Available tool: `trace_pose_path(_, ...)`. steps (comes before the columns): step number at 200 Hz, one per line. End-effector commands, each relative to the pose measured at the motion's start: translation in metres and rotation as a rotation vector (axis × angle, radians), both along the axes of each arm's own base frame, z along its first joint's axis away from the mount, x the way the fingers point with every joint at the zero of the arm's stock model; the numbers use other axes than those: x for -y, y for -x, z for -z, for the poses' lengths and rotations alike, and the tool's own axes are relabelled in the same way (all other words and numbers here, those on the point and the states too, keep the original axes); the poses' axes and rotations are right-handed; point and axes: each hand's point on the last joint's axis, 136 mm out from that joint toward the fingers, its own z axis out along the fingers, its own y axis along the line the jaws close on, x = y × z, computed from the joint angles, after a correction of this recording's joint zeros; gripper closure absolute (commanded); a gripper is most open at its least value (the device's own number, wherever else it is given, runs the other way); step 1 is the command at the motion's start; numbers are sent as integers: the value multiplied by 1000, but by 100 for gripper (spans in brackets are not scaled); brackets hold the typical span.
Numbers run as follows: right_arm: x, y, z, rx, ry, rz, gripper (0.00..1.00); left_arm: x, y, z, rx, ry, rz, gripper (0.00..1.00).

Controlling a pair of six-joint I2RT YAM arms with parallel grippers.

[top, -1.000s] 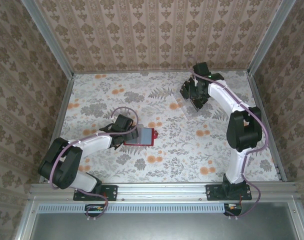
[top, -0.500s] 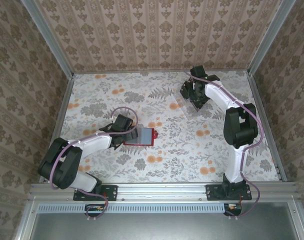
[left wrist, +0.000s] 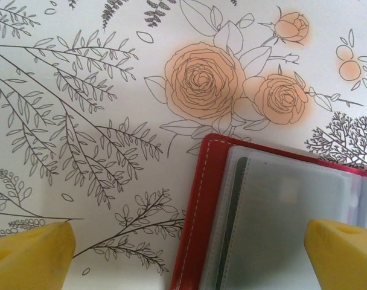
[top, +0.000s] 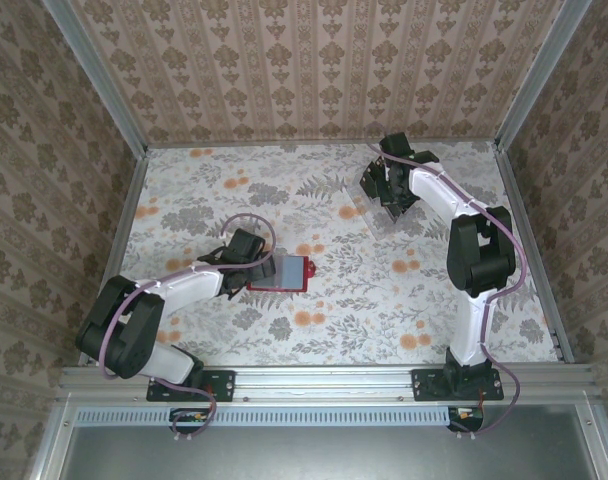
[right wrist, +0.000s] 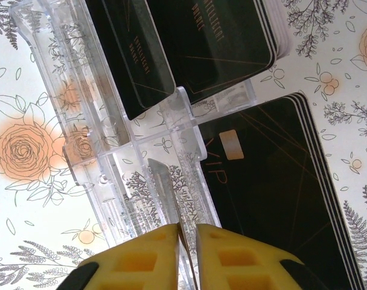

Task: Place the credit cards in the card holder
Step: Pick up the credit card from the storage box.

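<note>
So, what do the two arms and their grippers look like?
The left arm and the right arm have white shells, black joints and black bases. A pale purple cable runs along each. The left gripper has yellow fingers; the right gripper has yellow fingers with square recesses.

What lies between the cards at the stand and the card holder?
Nothing visible: bare floral table between the clear stand holding the credit cards and the open card holder. The left gripper straddles its opposite edge.
</note>
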Motion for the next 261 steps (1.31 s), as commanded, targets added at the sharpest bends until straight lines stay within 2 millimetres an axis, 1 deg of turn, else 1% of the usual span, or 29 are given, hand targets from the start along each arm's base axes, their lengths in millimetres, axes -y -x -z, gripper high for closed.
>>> trace_pose_path(1, -3, 4, -9, 1, -2, -25, 87, -5, 1, -5, 5, -11, 4, 0)
trace_pose_path(46, -6, 0, -23, 16, -5, -56, 97, -3, -1, -7, 1, 2, 19, 0)
trace_pose_path(63, -7, 1, -25, 20, -6, -62, 100, -2, -2, -9, 0, 7, 21, 0)
trace_pose_path(90, -9, 1, -33, 34, -12, -76, 100, 0, -2, -10, -3, 19, 26, 0)
trace_pose_path(115, -12, 0, -53, 78, -44, -75, 100, -1, -3, -12, -3, 22, 21, 0)
trace_pose_path(135, -17, 1, -75, 127, -91, -71, 100, -3, -2, -17, 3, 21, 20, 0)
trace_pose_path(161, -29, 7, -99, 184, -165, -75, 100, -8, -2, -25, 15, 22, 14, 0)
trace_pose_path(177, -37, 12, -111, 206, -200, -81, 100, -11, 0, -27, 18, 24, 6, 0)
trace_pose_path(193, -52, 22, -121, 225, -234, -99, 100, -14, 0, -29, 24, 27, -2, 0)
trace_pose_path(206, -72, 32, -125, 234, -279, -122, 100, -16, 1, -30, 27, 30, -6, 0)
trace_pose_path(214, -86, 39, -124, 235, -309, -132, 100, -17, 2, -30, 28, 30, -8, 0)
trace_pose_path(229, -121, 55, -121, 230, -360, -175, 100, -19, 3, -31, 30, 33, -9, 0)
trace_pose_path(250, -175, 78, -104, 203, -436, -213, 100, -20, 4, -32, 31, 39, -10, 0)
trace_pose_path(256, -188, 86, -95, 176, -450, -220, 100, -20, 5, -32, 30, 42, -9, 0)
trace_pose_path(261, -201, 87, -95, 189, -473, -227, 100, -21, 5, -32, 31, 43, -10, 0)
